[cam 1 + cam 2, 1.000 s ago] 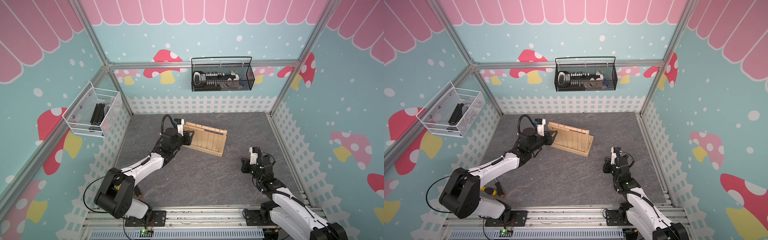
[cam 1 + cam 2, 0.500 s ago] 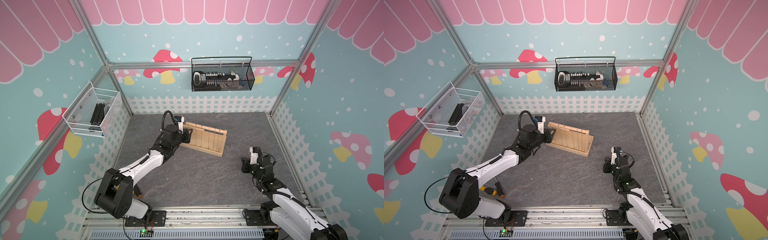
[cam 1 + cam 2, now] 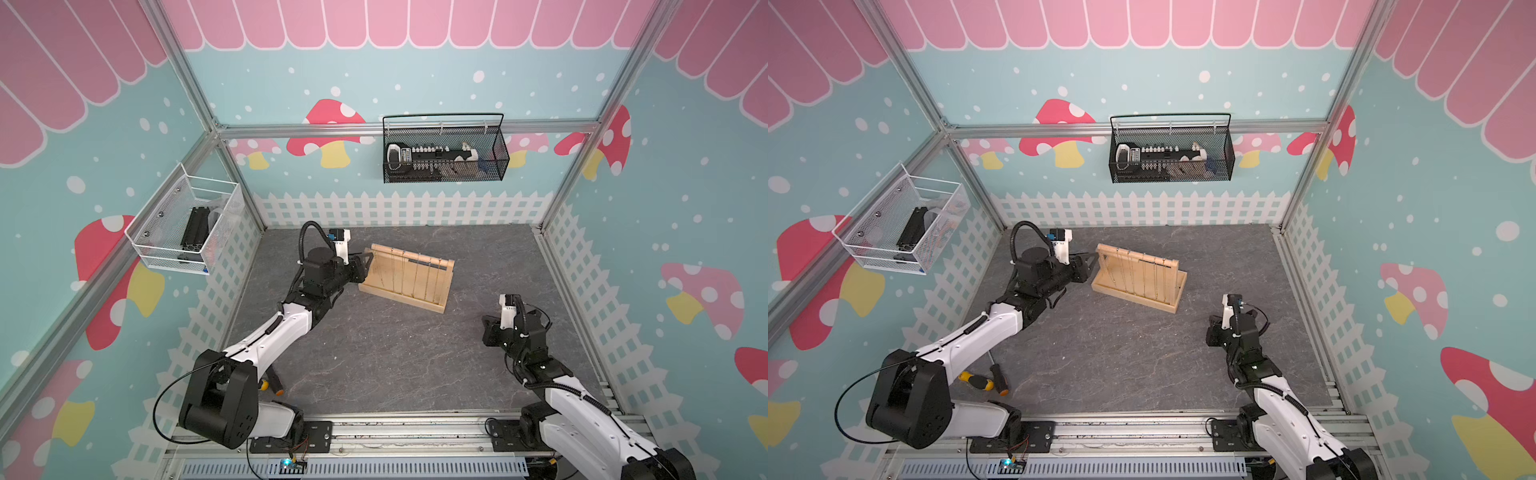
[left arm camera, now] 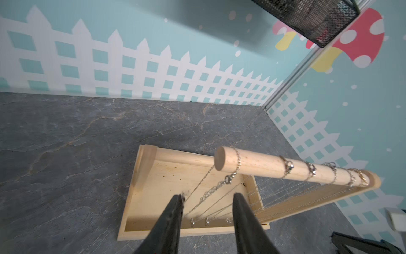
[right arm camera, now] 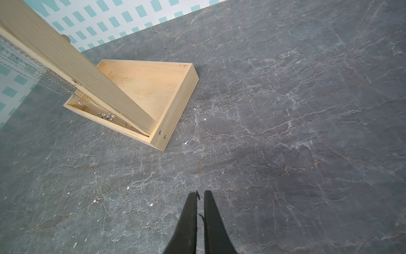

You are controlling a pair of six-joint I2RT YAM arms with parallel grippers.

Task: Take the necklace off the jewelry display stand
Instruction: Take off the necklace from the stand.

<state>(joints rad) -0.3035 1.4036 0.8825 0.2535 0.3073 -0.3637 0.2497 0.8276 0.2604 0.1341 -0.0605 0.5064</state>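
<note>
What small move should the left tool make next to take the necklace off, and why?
Probably close the left tool on the necklace chain. Its jaws stand open, the chain strands run between them, and this necklace hangs nearest the free end of the dowel bar, so it could then slide off there.

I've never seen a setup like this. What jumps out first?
The pale wooden jewelry display stand sits centre-back on the grey floor, with thin chain necklaces looped over its round bar. The left gripper is at the stand's open end, jaws apart around the nearest chain's strands; the right gripper hovers shut, off to the side.
</note>
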